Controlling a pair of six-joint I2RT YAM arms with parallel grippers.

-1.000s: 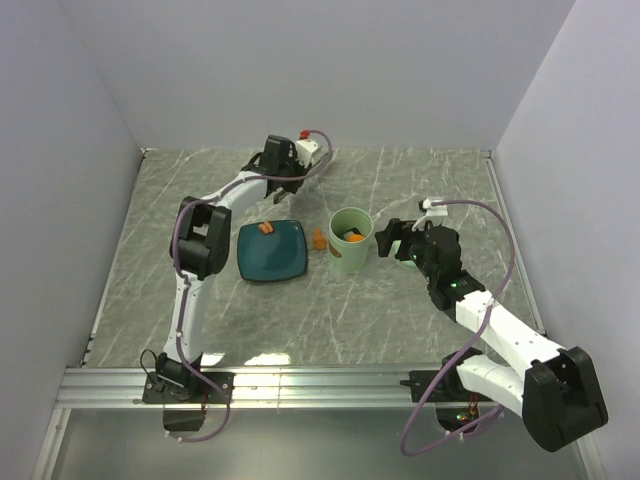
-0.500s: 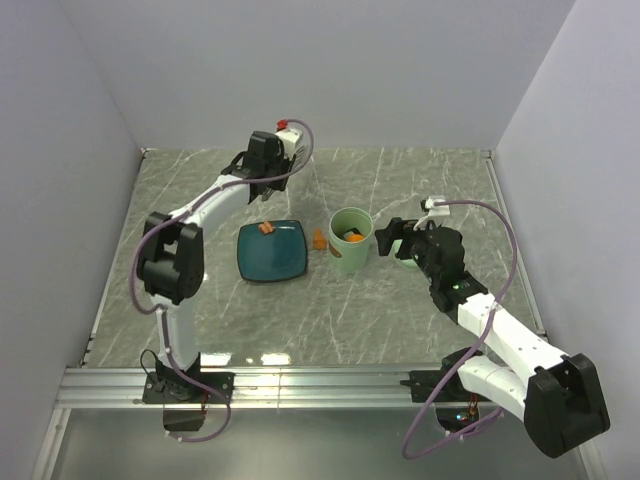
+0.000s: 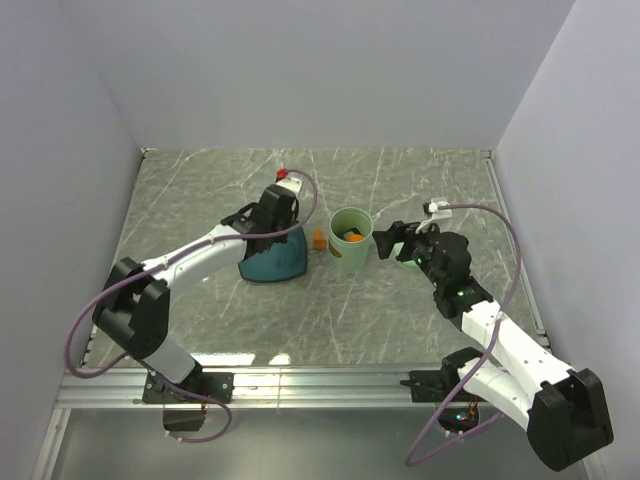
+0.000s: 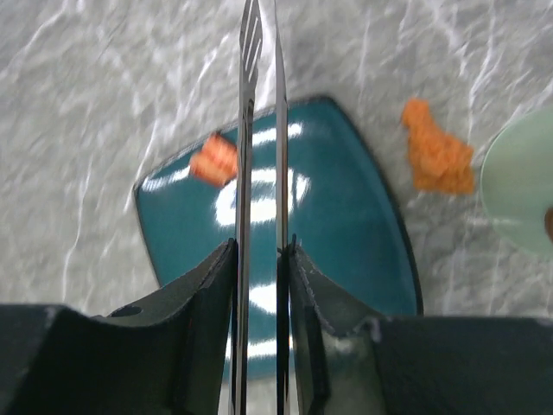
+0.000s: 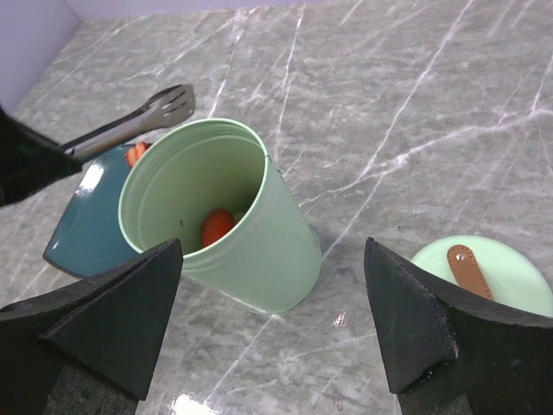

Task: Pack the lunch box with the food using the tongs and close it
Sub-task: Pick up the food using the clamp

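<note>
Now, left gripper (image 4: 260, 259) clenched on tongs (image 4: 249, 104) over plate (image 4: 346, 225), right gripper (image 5: 272, 255) released by lunch box (image 5: 194, 173)

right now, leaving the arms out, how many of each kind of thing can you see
lunch box: 1
lid: 1
plate: 1
tongs: 1
food pieces: 4 (one on the plate, one between plate and lunch box, two showing inside the lunch box)
total: 8
</note>
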